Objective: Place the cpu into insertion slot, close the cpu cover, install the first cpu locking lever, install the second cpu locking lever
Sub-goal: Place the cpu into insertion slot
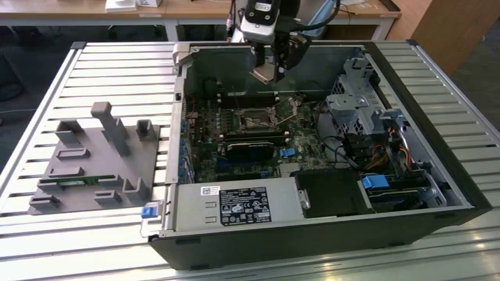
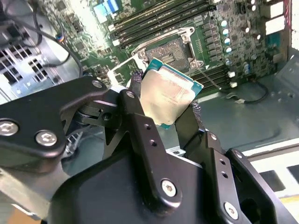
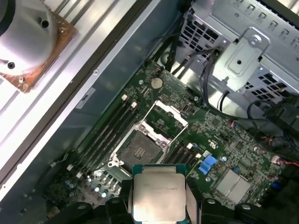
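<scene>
My gripper [image 1: 268, 75] hangs over the back of the open computer case, shut on the cpu [image 1: 263, 74]. In both wrist views the cpu [image 3: 159, 193] [image 2: 169, 95] is a pale silvery square with a teal edge, pinched between the two black fingers [image 3: 122, 198] [image 2: 196, 111]. The insertion slot [image 3: 138, 149] [image 2: 166, 50] [image 1: 254, 123] lies bare on the green board, below the cpu and well apart from it. The cpu cover [image 3: 169, 115] stands swung up beside the slot. A thin metal locking lever [image 2: 208, 77] sticks out next to the slot.
Long black memory slots [image 3: 110, 128] flank the socket. A metal drive cage [image 1: 359, 102] with cables stands at the exterior view's right, a power supply [image 1: 234, 205] at the front. A grey fixture block [image 1: 98, 158] sits outside the case at the left.
</scene>
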